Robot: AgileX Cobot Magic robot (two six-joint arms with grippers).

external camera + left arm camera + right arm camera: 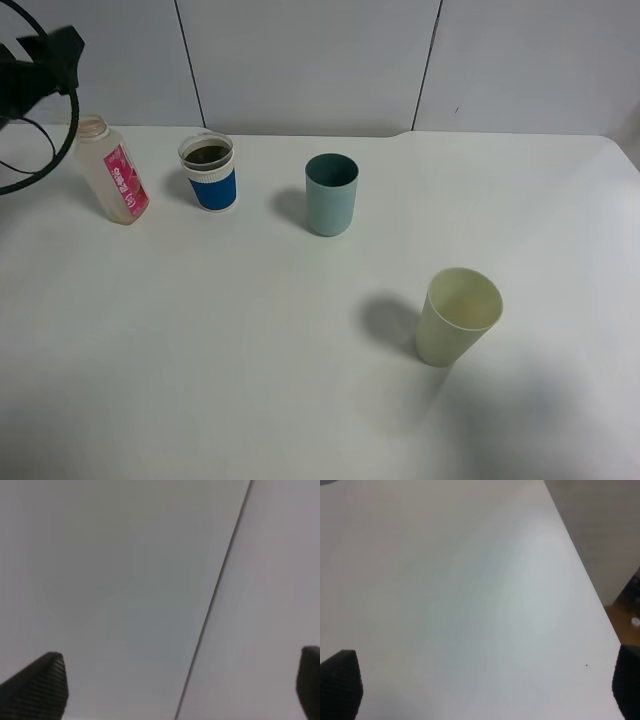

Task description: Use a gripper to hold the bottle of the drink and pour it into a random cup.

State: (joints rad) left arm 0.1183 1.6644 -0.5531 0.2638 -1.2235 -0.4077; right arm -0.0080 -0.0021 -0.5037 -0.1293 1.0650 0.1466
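Table (300, 400) is sitting mostly bare, with two cups and the bottle (113, 172) lined up toward the back and a third cup nearer the front. Bottle's standing at far left looking empty, cap off, just beside the blue cup (210, 172), which is holding the brown drink (207, 154). So I'm guessing the pour is done and this is the let-go part. Left gripper (180, 680) is showing jaws spread wide with nothing between them, just wall, and in the overhead it's hanging above the bottle's left. The right gripper (485, 685) is gaping over bare table too. To finish well: be pulling the arm up and away, keeping the dangling cables (40, 130) off the bottle neck so nothing's tipping.
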